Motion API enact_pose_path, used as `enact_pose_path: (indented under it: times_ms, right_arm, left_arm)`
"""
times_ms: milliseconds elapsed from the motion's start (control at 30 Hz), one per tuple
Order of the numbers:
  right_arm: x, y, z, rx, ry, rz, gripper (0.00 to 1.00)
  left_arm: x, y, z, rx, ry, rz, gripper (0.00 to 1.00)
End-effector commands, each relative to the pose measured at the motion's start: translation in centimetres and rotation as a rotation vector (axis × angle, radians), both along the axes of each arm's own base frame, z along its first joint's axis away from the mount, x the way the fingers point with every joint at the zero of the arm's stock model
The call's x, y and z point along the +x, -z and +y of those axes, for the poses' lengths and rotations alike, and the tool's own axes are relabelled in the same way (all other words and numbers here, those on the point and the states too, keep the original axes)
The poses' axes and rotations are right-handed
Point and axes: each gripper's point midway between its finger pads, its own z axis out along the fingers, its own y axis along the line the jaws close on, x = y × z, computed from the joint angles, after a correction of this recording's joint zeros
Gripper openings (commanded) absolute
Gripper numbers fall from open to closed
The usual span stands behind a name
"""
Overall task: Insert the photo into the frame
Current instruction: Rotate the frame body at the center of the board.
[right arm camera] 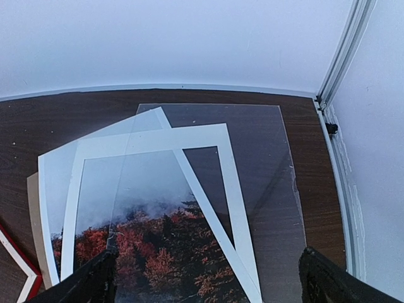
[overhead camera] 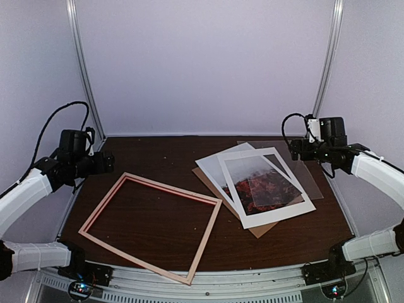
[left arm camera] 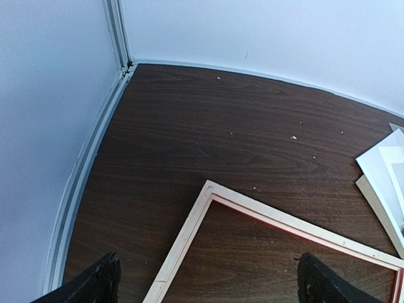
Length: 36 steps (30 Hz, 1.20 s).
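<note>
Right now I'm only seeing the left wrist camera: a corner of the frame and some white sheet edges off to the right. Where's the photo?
Observer: The photo lies to the right of the frame. It sits under a white mat board and shows through the mat's window.
Operator: Anything beneath the photo?
Observer: A brown backing board; its near corner sticks out from under the mat.
Operator: And the right arm?
Observer: The right gripper is open and empty, raised near the mat board's far corner.
</note>
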Motion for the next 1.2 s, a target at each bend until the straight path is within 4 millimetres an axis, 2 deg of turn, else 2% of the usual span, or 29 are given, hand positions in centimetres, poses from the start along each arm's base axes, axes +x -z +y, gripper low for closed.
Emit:
enact_pose_path:
  times_ms: [0, 167, 267, 467, 667, 833, 867, 1000, 1167]
  right_arm:
    - [0.2, -0.3, 0.6, -0.035, -0.003, 0.022, 1.0]
    - [0.3, 0.7, 3.6, -0.049, -0.096, 0.079, 1.0]
    - [0.0, 1.9, 6.9, -0.067, -0.206, 0.127, 1.0]
    - [-1.7, 4.9, 15.1, -0.126, -0.452, 0.234, 1.0]
    - [-4.5, 8.8, 23.4, -0.149, -0.715, 0.344, 0.99]
    - [-6.4, 11.3, 29.3, -0.141, -0.869, 0.4, 0.96]
    - [-6.6, 12.3, 30.2, -0.147, -0.89, 0.421, 0.96]
    - [-7.0, 14.0, 33.4, -0.134, -0.956, 0.457, 0.93]
    - [-6.4, 15.7, 35.6, -0.127, -0.994, 0.491, 0.88]
  left_arm:
    - [-0.2, 1.7, 0.7, -0.002, -0.062, 0.052, 0.98]
    - [-1.0, 4.1, 1.1, -0.002, -0.1, 0.145, 0.97]
    - [-1.5, 5.2, 0.9, -0.012, -0.1, 0.199, 0.97]
    - [-2.6, 7.7, 0.0, -0.085, -0.088, 0.264, 0.97]
    - [-4.3, 10.6, -0.7, -0.148, -0.07, 0.329, 0.95]
    - [-5.7, 11.4, -0.6, -0.135, -0.058, 0.371, 0.94]
    - [-6.1, 11.5, -0.3, -0.125, -0.067, 0.38, 0.94]
    - [-7.3, 12.1, 0.4, -0.106, -0.086, 0.405, 0.95]
    - [-7.7, 12.0, 0.5, -0.114, -0.081, 0.391, 0.95]
